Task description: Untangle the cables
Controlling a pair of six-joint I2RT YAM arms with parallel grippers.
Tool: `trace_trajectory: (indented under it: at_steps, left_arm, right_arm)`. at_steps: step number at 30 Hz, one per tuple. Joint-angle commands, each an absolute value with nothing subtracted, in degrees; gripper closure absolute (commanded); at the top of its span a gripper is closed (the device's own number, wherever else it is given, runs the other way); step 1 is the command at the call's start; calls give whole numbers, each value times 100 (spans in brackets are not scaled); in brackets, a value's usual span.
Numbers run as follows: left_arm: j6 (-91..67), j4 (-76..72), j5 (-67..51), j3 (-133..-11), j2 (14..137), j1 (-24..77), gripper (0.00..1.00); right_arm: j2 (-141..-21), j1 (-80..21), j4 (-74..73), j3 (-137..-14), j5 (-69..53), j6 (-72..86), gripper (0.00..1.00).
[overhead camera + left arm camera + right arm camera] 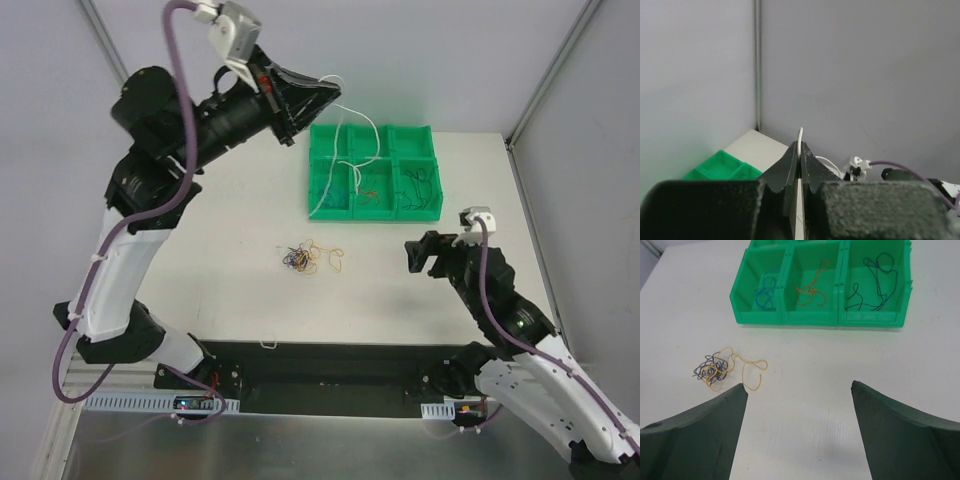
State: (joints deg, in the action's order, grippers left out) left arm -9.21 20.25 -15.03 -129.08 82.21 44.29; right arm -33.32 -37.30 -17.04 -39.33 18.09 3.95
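A small knot of thin cables (303, 258), purple, dark and yellow-tan, lies on the white table in front of the green tray (372, 214). In the right wrist view the knot (714, 368) lies at the left, with a yellow-tan strand (751, 374) trailing right. My left gripper (325, 92) is raised high over the tray's back left and is shut on a thin white cable (366, 117) that hangs in the air. The left wrist view shows the cable (800, 136) pinched between the closed jaws. My right gripper (421, 256) is open and empty, right of the knot.
The tray's front compartments (810, 318) hold a blue cable (765, 293), a red-orange cable (812, 288) and a dark cable (875, 282). Grey walls enclose the table at the back and sides. The right arm's wrist (900, 175) shows in the left wrist view.
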Motion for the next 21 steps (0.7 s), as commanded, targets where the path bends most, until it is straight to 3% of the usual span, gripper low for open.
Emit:
trace_trajectory:
  at_steps: [1, 9, 21]
  left_arm:
    - [-1563, 1661, -2196, -13008, 8534, 4456, 100]
    - [-2565, 1196, -2970, -12631, 9184, 4465, 100]
    - [-3216, 1019, -3419, -11585, 10563, 4456, 100]
  right_arm:
    - [-2620, -3700, -1968, -4271, 2434, 580, 12]
    - [-1978, -3709, -2469, -4447, 3102, 413, 12]
    - [-2390, -3700, -2996, -4597, 3585, 483, 12]
